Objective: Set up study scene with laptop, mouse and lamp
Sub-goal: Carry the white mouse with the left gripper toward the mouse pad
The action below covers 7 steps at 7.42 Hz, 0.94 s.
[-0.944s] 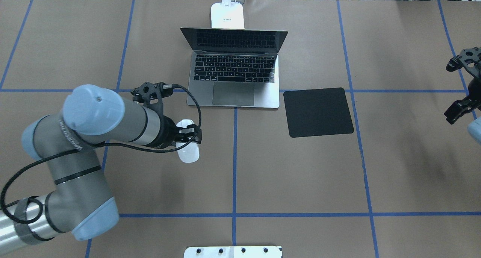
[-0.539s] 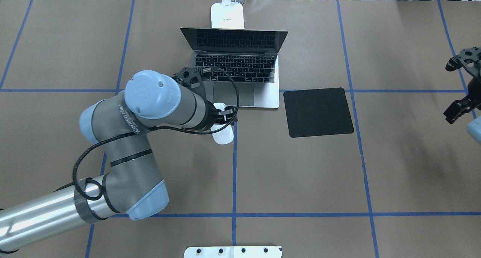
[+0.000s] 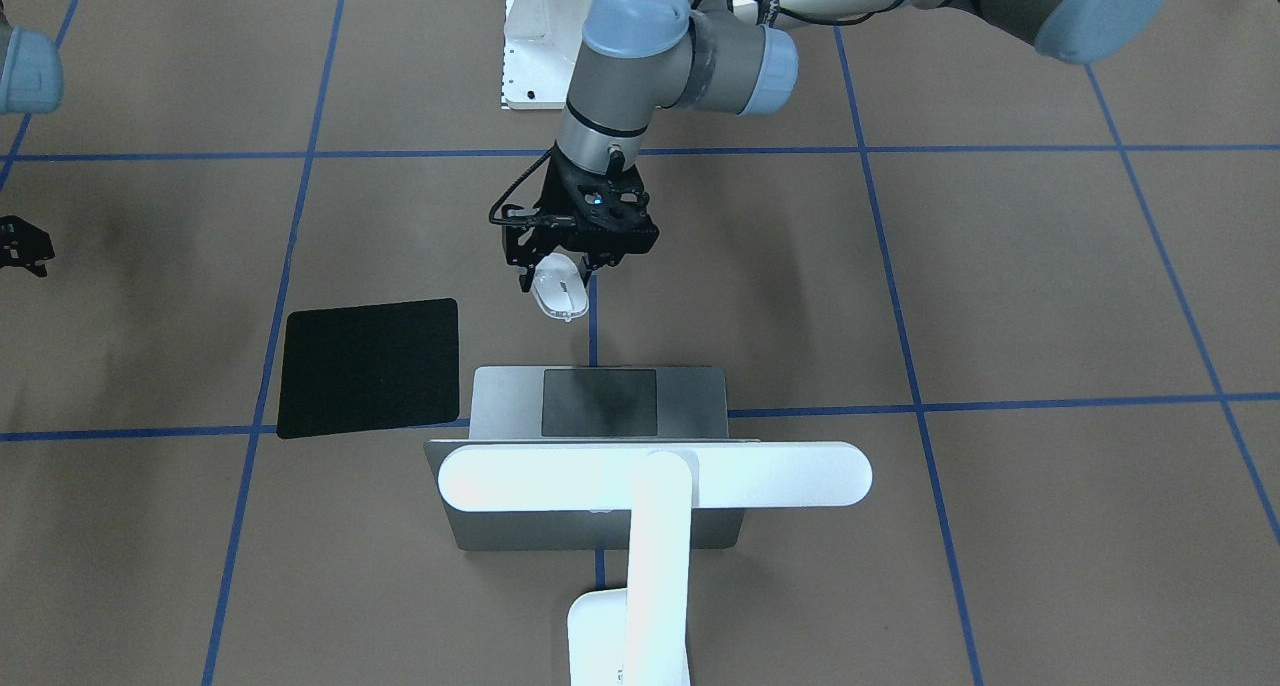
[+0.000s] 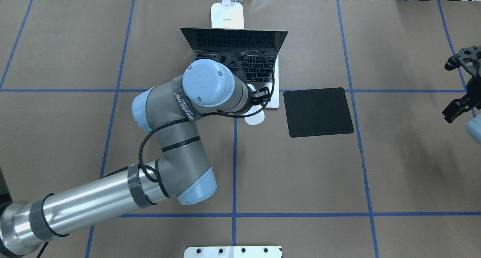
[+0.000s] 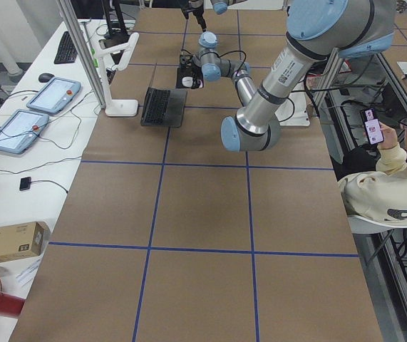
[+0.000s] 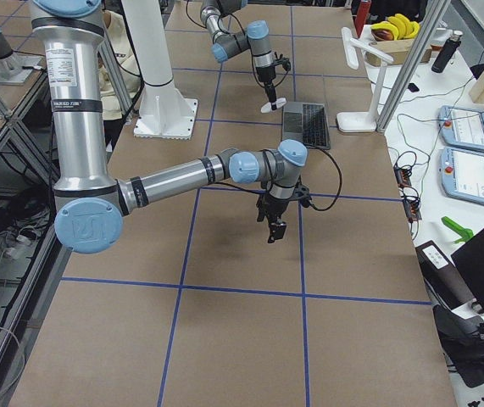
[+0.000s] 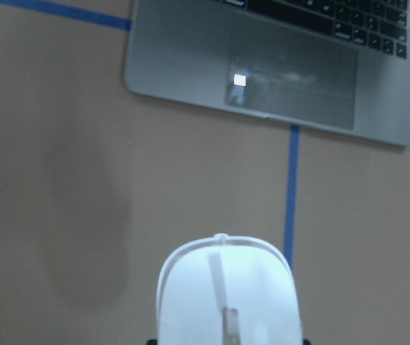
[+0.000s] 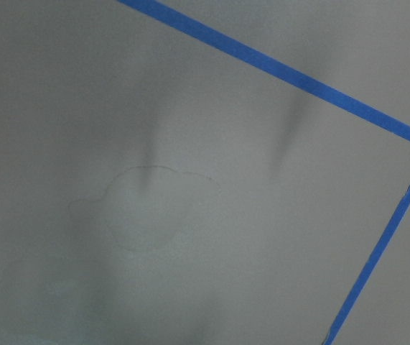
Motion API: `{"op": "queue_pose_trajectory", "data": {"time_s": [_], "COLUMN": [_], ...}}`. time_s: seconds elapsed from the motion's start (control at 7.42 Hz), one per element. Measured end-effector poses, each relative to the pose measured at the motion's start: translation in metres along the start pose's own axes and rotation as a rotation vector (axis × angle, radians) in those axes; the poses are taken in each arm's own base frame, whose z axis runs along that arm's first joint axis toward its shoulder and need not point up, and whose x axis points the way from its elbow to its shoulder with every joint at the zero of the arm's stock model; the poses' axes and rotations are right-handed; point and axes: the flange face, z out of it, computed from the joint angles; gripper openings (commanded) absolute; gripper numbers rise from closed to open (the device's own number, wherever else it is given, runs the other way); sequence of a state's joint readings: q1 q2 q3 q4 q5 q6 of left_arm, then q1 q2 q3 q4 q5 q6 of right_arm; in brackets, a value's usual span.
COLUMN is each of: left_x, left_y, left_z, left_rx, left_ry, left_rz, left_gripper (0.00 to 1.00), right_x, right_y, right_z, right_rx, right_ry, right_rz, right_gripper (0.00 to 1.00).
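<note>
Carrying the mouse (image 3: 558, 296) is the left gripper (image 3: 557, 274): fingers closed in on the mouse's sides, nose poking out toward the laptop (image 3: 700, 401), white shell hanging under the jaws and, by the far side view, seemingly clear of the table (image 4: 300, 175). It's held across the narrow width prob. because that's the only span a two-finger grip gets round. Long axis runs roughly at right angles to the laptop's front edge, so it can likely go down w/o much twist. Position: just in front of the laptop's front edge, nr the corner facing the black mat (image 3: 368, 366), not over the mat yet. Laptop sits open, screen leaning back toward the lamp (image 3: 655, 476), whose bar head shows across the lid in the front view. Those two look placed, so mouse onto mat is likely the step in hand. Room: mat lies just beside the laptop w/ a narrow gap between, and bare paper on its other three sides, so approach from the robot's side looks open. Watch the laptop corner, since the left arm (image 4: 176, 137) reaches in front of the keyboard at the wrist. Right gripper (image 4: 456, 109) sits well apart nr the table's end, nothing seen in it; its fingers are spread wide.
</note>
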<state>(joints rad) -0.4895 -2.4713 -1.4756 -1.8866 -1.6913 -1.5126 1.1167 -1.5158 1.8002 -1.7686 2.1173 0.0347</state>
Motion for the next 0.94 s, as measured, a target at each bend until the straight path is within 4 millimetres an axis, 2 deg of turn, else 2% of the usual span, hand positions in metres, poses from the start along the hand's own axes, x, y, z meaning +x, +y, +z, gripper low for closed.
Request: {"op": "queue_pose_trajectory", "data": {"time_s": [0.4,0.81,0.94], "left_x": [0.069,0.116,0.127], "left_y": [0.043,0.087,0.096], "left_z": [0.028,0.058,0.062], "left_rx": [0.073,0.143,0.163], "left_ry": [-0.003,0.002,0.005], "left_rz": [-0.024,-0.026,-0.024], "left_gripper": [0.06,0.07,0.41], "right_x": [-0.007,-0.009,-0.009], "right_y": [-0.001,0.003,0.004], "right_z": [-0.007,-0.010,-0.010], "right_rx": [0.014,0.020,0.020], "right_ry": [-0.026,-0.034,-0.035], "right_rz": [-0.009,-0.014,-0.014], "right_gripper": [1.00,1.00,1.00]}}
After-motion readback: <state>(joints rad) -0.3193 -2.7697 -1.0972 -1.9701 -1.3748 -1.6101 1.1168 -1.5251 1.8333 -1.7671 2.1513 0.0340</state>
